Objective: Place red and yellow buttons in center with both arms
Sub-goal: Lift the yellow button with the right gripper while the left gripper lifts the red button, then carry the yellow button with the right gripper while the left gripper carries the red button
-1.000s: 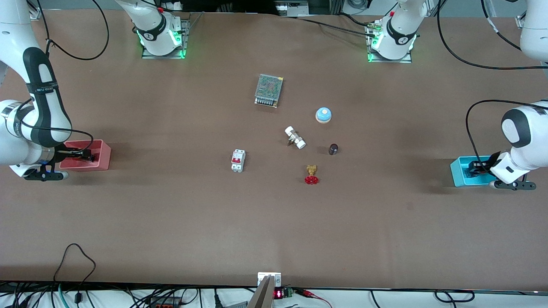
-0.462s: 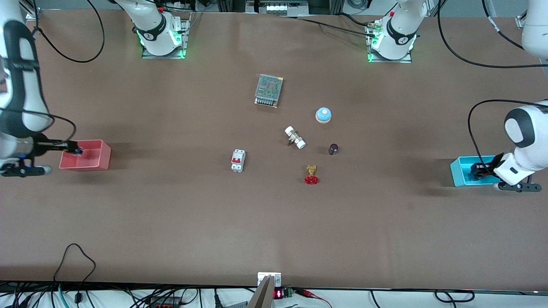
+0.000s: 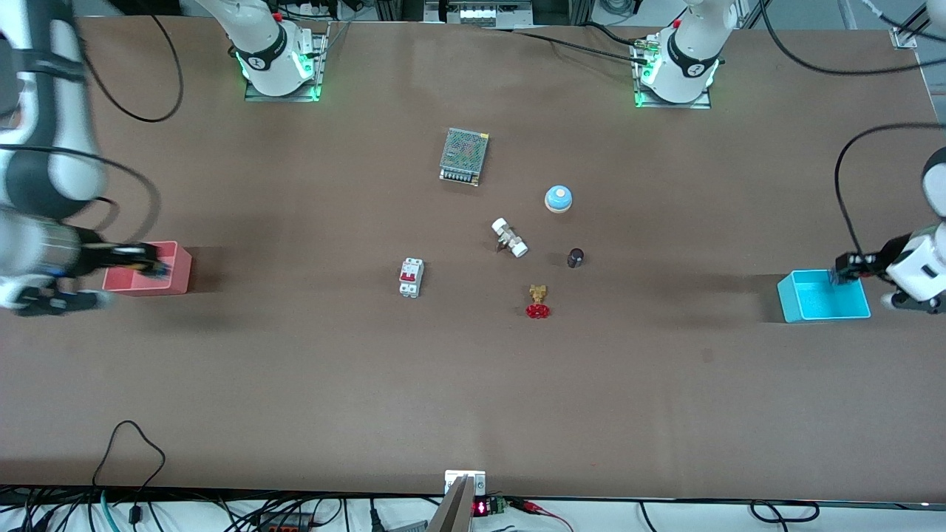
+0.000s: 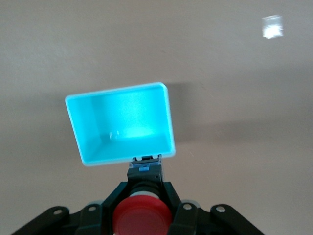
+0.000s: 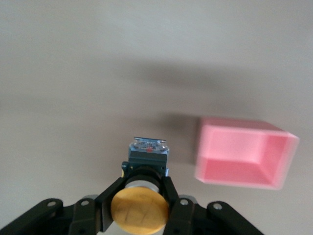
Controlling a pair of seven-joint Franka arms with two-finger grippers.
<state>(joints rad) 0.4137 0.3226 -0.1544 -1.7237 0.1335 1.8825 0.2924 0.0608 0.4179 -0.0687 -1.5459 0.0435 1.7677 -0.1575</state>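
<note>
Cyan bin [image 3: 824,295] stands at the left arm's end of the table; its interior, seen in the left wrist view [image 4: 121,123], holds nothing visible apart from a faint speck on the floor. Pink bin [image 3: 148,269] stands at the right arm's end; in the right wrist view [image 5: 244,152] its interior likewise shows no contents.

Left gripper [image 3: 850,266] hangs in the air over the cyan bin's edge. Its fingers [image 4: 172,205] are clamped on the black body of the red button [image 4: 142,216], cap toward the wrist camera.

Right gripper [image 3: 140,258] hangs over the pink bin's rim in the front view. Its fingers [image 5: 110,199] are closed on the yellow button [image 5: 140,211], whose terminal end [image 5: 148,152] points away from the wrist camera.

The center [image 3: 473,332] of the brown tabletop carries loose hardware: a mesh-covered power supply [image 3: 464,156], a light-blue domed button [image 3: 559,199], a white-ended fitting [image 3: 509,237], a small dark knob [image 3: 576,257], a breaker [image 3: 411,277] and a brass valve with red handwheel [image 3: 538,301]. Neither task button lies there.
</note>
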